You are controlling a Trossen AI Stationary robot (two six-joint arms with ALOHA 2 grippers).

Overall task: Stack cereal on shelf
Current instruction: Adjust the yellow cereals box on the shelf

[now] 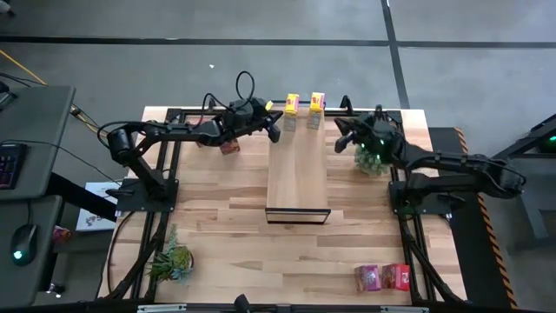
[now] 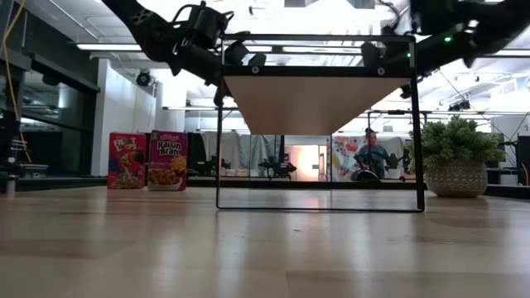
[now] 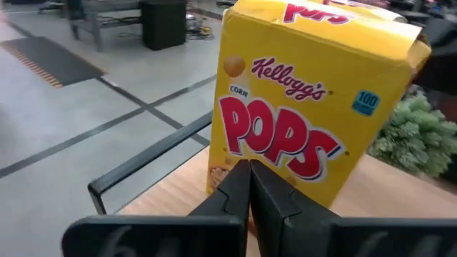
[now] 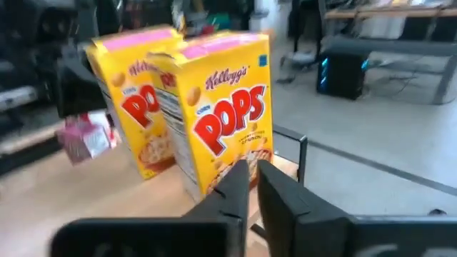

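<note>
The shelf [image 1: 297, 174] stands in the middle of the table [image 1: 226, 226], a long light-wood plank in a thin black frame, and its far end carries two yellow cereal boxes [image 1: 292, 105] [image 1: 317, 103] standing upright side by side, close to each other. The left gripper [image 1: 273, 130] is at the left far corner of the shelf, just in front of the left yellow box; in the left wrist view its fingers [image 3: 246, 189] are pressed together with nothing between them, and the box [image 3: 314, 93] fills the view right behind the tips. The right gripper [image 1: 343, 139] is at the right far corner, near the other yellow box; its fingers [image 4: 235, 189] are almost together, only a thin gap shows, and they hold nothing, with both yellow boxes [image 4: 228, 107] [image 4: 139, 100] just beyond them. A red box and a magenta one stand on the table under the left arm, beside the shelf. Two more boxes, a magenta one [image 1: 367, 277] and a red one [image 1: 398, 276], stand together at the near right part of the table, well apart from the shelf. A potted plant [image 1: 372, 158] is under the right arm, and a second plant [image 1: 172, 261] is at the near left corner. Far behind the table a person [image 2: 370, 157] is sitting.
</note>
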